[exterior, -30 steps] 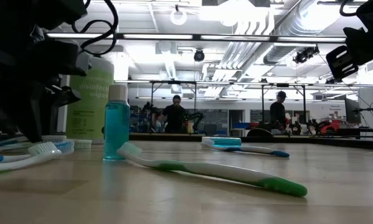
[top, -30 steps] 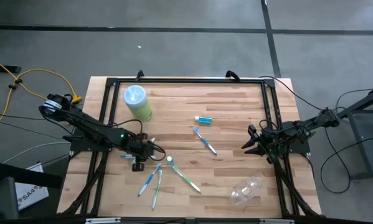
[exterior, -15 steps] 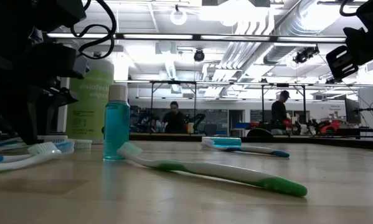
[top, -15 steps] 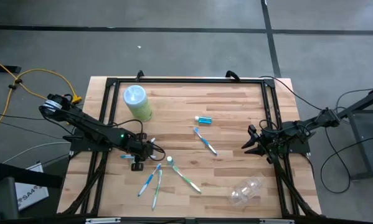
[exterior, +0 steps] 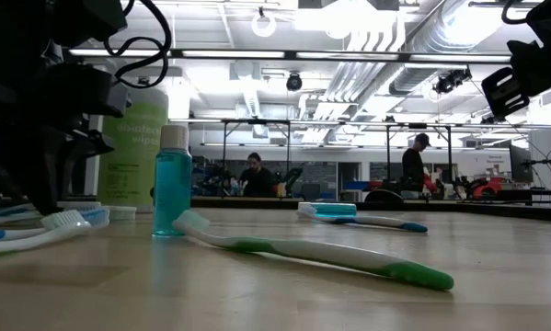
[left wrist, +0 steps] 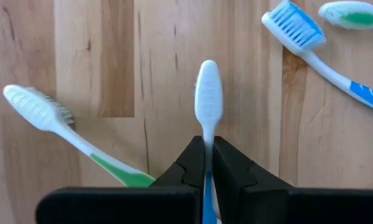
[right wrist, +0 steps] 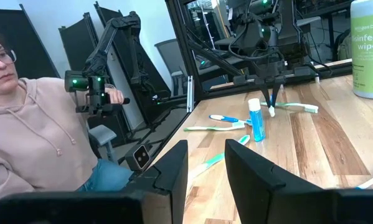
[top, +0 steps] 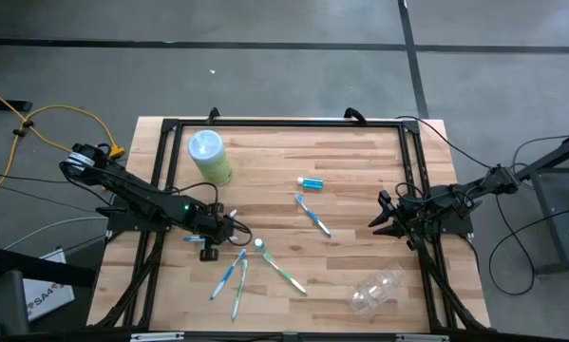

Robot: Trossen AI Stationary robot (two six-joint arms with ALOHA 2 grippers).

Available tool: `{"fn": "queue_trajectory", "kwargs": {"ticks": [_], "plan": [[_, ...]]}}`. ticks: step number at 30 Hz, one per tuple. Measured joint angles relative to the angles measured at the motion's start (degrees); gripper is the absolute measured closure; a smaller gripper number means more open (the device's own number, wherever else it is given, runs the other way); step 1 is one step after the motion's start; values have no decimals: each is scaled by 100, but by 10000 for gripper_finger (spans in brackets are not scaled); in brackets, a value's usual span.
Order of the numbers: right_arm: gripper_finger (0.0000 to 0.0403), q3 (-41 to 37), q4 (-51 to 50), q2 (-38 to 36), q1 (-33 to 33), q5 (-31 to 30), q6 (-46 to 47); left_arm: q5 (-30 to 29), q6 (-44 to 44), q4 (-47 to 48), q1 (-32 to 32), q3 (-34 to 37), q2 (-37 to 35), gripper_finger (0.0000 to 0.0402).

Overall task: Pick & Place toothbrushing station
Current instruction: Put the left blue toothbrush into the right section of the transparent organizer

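Nothing on the worktop (top: 360,152) has shifted since the earlier frames; only the left hand has closed and moved slightly, and the two people in the far room have moved a little. Left hand (left wrist: 206,163) sits at the left near side, clamped on a blue-and-white brush (left wrist: 208,102), so the pick looks made; I judge the next move is a lift towards the cup (top: 376,290), on its side near right. Right hand (right wrist: 205,165) waits apart at the right edge; farthest back, the canister (right wrist: 368,46) reads "Basics … wipes".

Both arms are dark, slim and jointed, with black cables looping along them. The left arm (top: 142,201) carries a small green light and a round silver-ringed base joint. Its fingers (left wrist: 185,171) are matte black wedges.
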State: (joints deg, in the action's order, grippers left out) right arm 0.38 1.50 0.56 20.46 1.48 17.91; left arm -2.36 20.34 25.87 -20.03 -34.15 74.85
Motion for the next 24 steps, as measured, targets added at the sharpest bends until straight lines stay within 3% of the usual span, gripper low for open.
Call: {"fn": "queue_trajectory", "kwargs": {"ticks": [10, 14, 19, 24], "plan": [[305, 0, 0, -1, 0, 0, 0, 372, 50, 396, 47, -299, 2, 397], [305, 0, -2, 0, -1, 0, 0, 214, -95, 1058, 48, -766, 2, 397], [305, 0, 0, -1, -1, 0, 0, 191, -403, 1150, 48, -1214, 2, 398], [305, -1, 0, -1, -1, 0, 0, -221, -717, 1318, -20, -1712, -13, 398]]}}
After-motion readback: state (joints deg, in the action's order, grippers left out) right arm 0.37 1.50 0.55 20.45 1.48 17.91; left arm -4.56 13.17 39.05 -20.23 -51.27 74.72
